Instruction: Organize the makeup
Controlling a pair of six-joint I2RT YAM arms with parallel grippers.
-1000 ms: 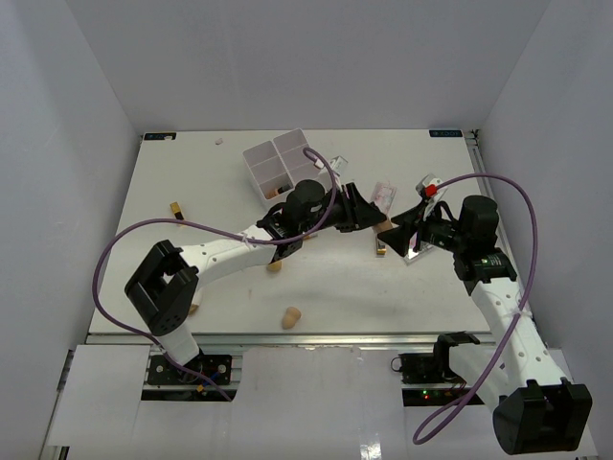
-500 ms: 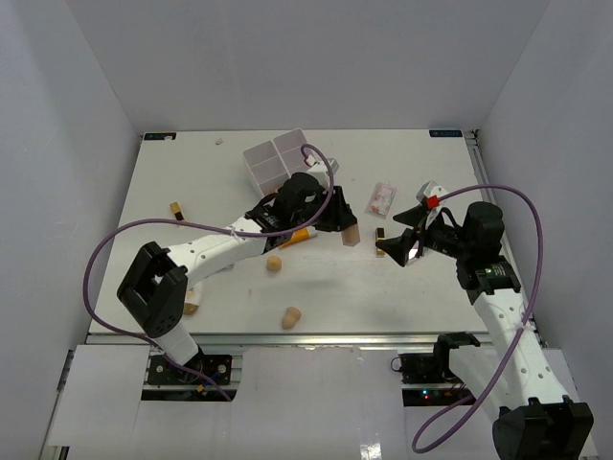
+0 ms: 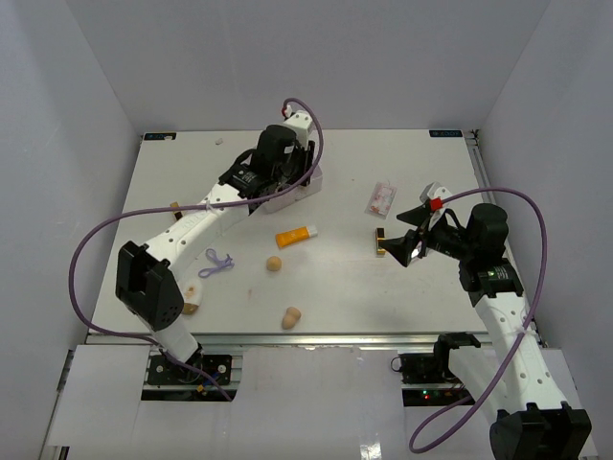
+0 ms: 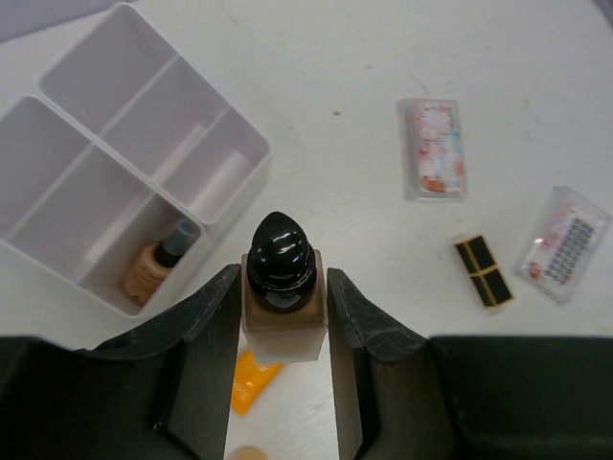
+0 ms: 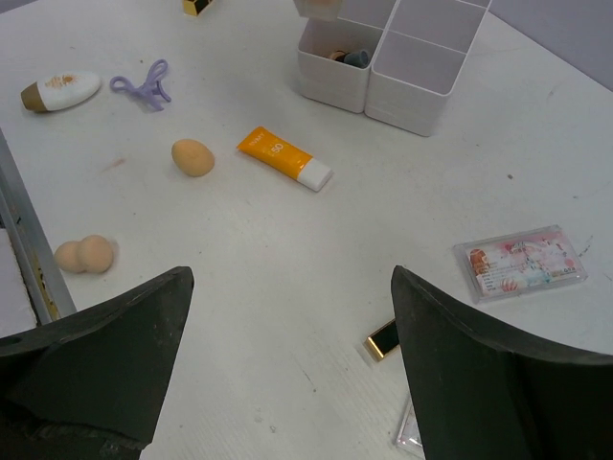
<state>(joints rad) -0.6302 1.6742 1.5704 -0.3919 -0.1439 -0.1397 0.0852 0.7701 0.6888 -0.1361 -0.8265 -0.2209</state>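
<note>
My left gripper (image 4: 283,299) is shut on a skin-tone bottle with a glossy dark cap (image 4: 281,257), held upright just off the corner of the white box (image 4: 251,144). A second bottle (image 4: 153,264) lies in one compartment. My right gripper (image 5: 289,278) (image 3: 407,244) hangs open and empty above the table. The black-gold lipstick (image 5: 383,338) (image 3: 384,241) lies just beyond its right finger. An orange tube (image 3: 296,235), two beige sponges (image 3: 274,263) (image 3: 291,315) and a purple loop (image 3: 219,261) lie mid-table. One clear packet (image 3: 382,198) lies behind the lipstick.
The left arm (image 3: 273,158) covers most of the box in the top view. A second packet (image 4: 563,243) lies beside the lipstick. A cream bottle (image 5: 60,91) and a small dark item (image 3: 176,206) lie at the left. The rail (image 5: 24,240) marks the near table edge.
My left arm has swung from the table's middle back to the box, carrying the bottle. My right gripper has opened wider and drawn back slightly.
</note>
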